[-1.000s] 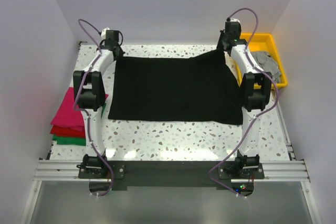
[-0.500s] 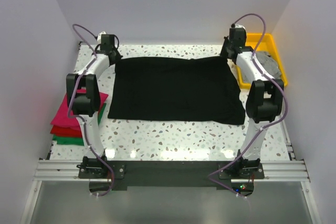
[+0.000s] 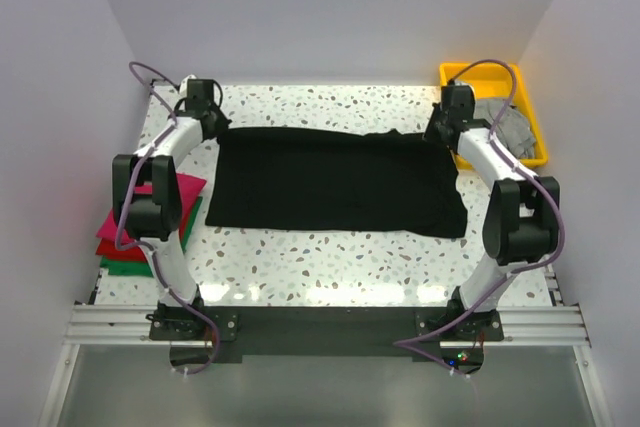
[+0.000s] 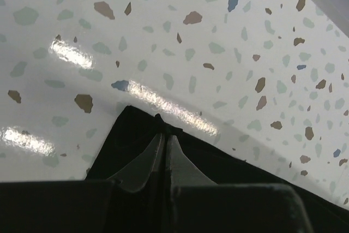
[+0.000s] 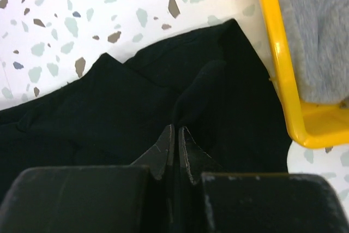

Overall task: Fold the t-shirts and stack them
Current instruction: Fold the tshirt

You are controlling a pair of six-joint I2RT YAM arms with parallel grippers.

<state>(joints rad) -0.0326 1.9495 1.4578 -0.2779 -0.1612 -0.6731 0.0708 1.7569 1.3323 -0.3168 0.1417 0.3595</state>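
Note:
The black t-shirt lies spread across the middle of the table. My left gripper is shut on its far left corner, and the wrist view shows the fingertips pinching black cloth. My right gripper is shut on the far right corner, where a fold of the black shirt bunches at its tips. Folded magenta, red and green t-shirts are stacked at the left edge. The grey t-shirt lies in the tray.
A yellow plastic tray stands at the back right, and its rim is close beside my right gripper. White walls enclose the table at the left, back and right. Speckled tabletop shows in front of the black shirt.
Both grippers have moved toward the near side with the black shirt's far corners. Its far edge now lies closer to the front, so the shirt looks shorter.

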